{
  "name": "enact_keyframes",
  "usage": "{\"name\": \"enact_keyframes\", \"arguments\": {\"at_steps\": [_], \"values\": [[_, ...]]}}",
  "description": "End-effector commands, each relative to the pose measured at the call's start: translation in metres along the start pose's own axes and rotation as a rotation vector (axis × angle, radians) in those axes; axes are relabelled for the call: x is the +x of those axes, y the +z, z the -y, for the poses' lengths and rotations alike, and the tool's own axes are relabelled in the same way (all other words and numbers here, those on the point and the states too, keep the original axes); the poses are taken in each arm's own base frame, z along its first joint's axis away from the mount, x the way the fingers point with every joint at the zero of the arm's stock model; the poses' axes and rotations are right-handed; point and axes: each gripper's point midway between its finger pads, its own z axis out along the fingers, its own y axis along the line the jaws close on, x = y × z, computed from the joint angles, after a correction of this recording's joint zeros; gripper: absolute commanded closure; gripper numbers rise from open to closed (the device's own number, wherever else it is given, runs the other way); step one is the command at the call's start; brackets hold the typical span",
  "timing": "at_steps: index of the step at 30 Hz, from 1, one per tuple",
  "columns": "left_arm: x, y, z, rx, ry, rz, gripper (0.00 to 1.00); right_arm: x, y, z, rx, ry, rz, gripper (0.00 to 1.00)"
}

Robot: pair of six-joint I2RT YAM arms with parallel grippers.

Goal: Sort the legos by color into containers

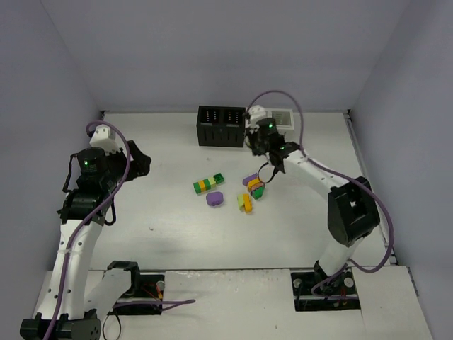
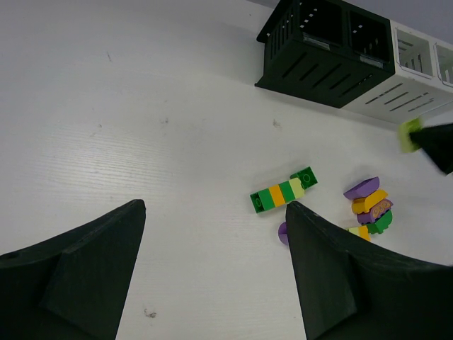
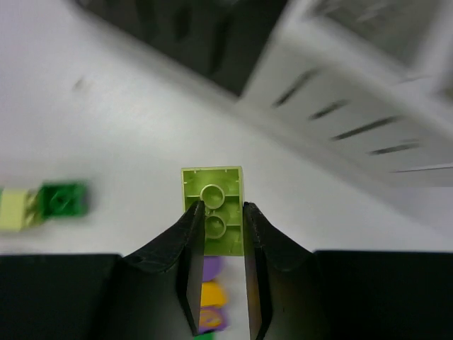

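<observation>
My right gripper (image 3: 223, 207) is shut on a lime green brick (image 3: 212, 188) and holds it in the air above the pile, short of the white bins (image 3: 354, 78). In the top view this gripper (image 1: 252, 144) hangs just in front of the row of bins, two black (image 1: 221, 126) and two white (image 1: 279, 117). On the table lie a joined green, orange and lime strip (image 1: 209, 183), a purple brick (image 1: 215, 199) and a cluster of purple, orange and green bricks (image 1: 252, 191). My left gripper (image 2: 216, 212) is open and empty, well left of the bricks (image 1: 141, 164).
The enclosure walls stand close behind the bins and along both sides. The right arm's forearm (image 1: 318, 173) stretches over the table to the right of the bricks. Purple cables loop off both arms.
</observation>
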Motion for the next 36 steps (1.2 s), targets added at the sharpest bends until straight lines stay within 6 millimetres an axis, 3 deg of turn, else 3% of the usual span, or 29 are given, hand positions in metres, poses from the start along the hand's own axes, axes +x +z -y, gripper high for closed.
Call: {"name": "enact_keyframes", "arguments": {"at_steps": [1,3,6,7,9,11,12,14,21,28,31,36], "values": [[-0.026,-0.004,0.008,0.024,-0.001,0.083,0.26,-0.096,-0.046,0.107,0.326,0.132,0.247,1.0],[-0.026,-0.004,0.007,0.02,-0.001,0.082,0.26,-0.115,-0.057,0.148,0.428,0.173,0.288,1.0],[-0.025,-0.002,0.007,0.021,-0.002,0.074,0.26,-0.112,-0.047,0.194,0.51,0.221,0.271,1.0],[-0.025,-0.002,0.007,0.022,-0.002,0.072,0.26,-0.124,-0.05,0.205,0.525,0.233,0.298,1.0],[-0.025,-0.002,0.007,0.022,-0.002,0.073,0.26,-0.12,-0.037,0.219,0.536,0.239,0.281,1.0],[-0.026,-0.002,0.007,0.021,-0.001,0.075,0.26,-0.129,-0.037,0.237,0.555,0.25,0.298,1.0],[-0.026,-0.002,0.008,0.022,-0.001,0.077,0.26,-0.123,-0.024,0.238,0.539,0.243,0.278,1.0],[-0.026,-0.003,0.008,0.022,0.0,0.078,0.26,-0.128,-0.021,0.245,0.533,0.242,0.286,1.0],[-0.026,-0.004,0.008,0.025,0.001,0.077,0.26,-0.113,0.017,0.243,0.469,0.224,0.243,1.0],[-0.026,-0.003,0.009,0.029,-0.001,0.076,0.26,-0.111,0.033,0.232,0.389,0.214,0.239,0.97],[-0.026,-0.003,0.009,0.029,-0.001,0.076,0.26,-0.109,0.035,0.228,0.371,0.216,0.233,0.91],[-0.026,-0.003,0.009,0.031,-0.001,0.075,0.26,-0.106,0.037,0.222,0.34,0.216,0.225,0.69]]}}
